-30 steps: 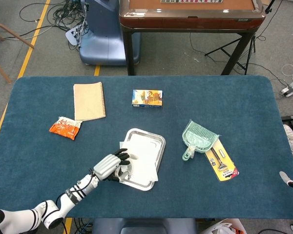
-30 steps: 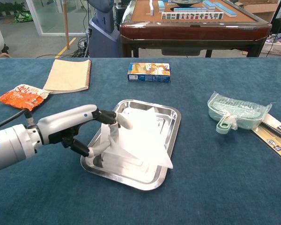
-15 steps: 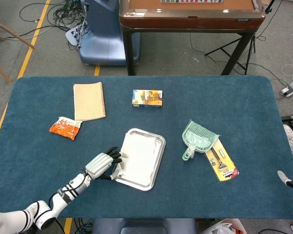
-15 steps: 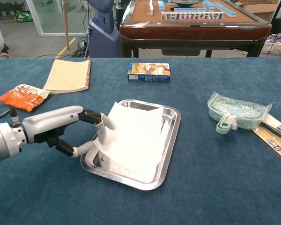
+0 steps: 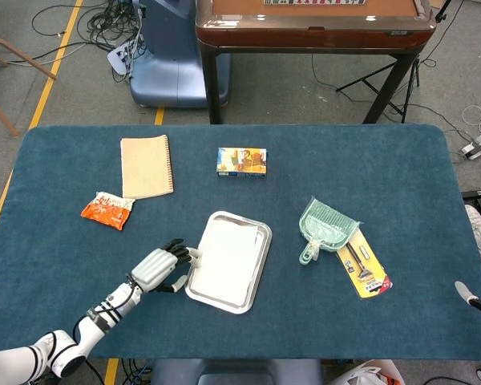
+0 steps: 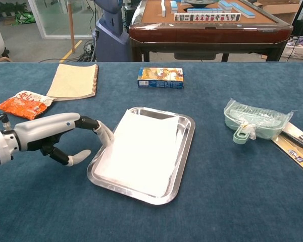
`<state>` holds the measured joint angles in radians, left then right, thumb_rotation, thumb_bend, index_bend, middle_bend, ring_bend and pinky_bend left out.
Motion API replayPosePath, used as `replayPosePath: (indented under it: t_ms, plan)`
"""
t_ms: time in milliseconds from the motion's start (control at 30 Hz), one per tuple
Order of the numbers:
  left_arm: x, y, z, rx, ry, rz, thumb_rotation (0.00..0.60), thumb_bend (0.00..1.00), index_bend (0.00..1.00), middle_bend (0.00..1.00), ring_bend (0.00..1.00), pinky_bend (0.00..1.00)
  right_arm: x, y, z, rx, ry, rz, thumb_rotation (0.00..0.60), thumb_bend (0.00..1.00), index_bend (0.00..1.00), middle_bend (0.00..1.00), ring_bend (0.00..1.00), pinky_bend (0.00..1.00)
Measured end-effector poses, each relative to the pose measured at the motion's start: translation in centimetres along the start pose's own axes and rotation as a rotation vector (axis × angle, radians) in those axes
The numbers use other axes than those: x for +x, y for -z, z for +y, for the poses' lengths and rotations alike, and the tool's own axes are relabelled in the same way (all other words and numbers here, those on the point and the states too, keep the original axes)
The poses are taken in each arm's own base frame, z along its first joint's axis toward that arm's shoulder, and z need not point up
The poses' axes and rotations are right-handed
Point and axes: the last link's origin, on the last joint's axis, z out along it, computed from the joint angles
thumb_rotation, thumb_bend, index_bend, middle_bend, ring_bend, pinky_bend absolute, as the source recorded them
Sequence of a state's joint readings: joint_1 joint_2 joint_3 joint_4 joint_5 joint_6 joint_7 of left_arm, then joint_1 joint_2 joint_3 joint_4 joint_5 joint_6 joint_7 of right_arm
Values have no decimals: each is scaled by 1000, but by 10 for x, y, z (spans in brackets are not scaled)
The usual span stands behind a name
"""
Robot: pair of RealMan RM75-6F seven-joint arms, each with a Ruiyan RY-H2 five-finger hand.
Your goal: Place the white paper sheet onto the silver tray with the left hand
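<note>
**Sheet lying in tray, left hand beside the rim**

We log the scene from left to right. At far left an orange snack packet (image 6: 23, 104) lies on the blue table (image 6: 227, 201), with a spiral notebook (image 6: 73, 80) just behind it. The left hand (image 6: 65, 137) sits low over the cloth at the left edge of the silver tray (image 6: 184, 151). Its fingers are spread and nothing is between them; one fingertip reaches to the tray rim, and we cannot tell whether it touches the rim or the paper edge. We read the hand as empty.

The white paper sheet (image 6: 141, 151) lies flat inside the tray and covers most of the floor. Its left edge runs close along the left rim, and may overlap it slightly. We judge the placing as essentially done, with the release and retreat as the step in hand.

To do this well, we would lift the hand clear before drawing it leftward, so that no finger drags the sheet off the rim. The snack packet and notebook lie on that side, but well apart from the hand.

Further right, a small printed box (image 6: 160, 77) lies behind the tray. A green dustpan (image 6: 253, 121) in clear wrap and a carded tool (image 5: 364, 267) lie at right, well apart from the tray. Of the right hand (image 5: 470, 293) only a tip shows at the head view's right edge; its state we cannot tell.
</note>
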<state>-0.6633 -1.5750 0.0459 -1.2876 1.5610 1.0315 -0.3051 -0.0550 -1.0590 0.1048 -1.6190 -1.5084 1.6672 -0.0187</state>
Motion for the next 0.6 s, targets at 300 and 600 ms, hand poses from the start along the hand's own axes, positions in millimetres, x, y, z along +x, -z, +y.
replayPosePath:
  t_ms: [300, 600]
  plan:
    - [31, 1, -7, 46, -44, 129, 594, 469, 303, 488, 463, 409, 2, 1, -1, 5, 4, 3, 600, 115, 120, 179, 103, 171]
    - [54, -16, -11, 68, -175, 106, 144, 474, 245, 1000, 996, 1000, 2, -1, -6, 21, 5, 0, 600, 115, 120, 179, 103, 171]
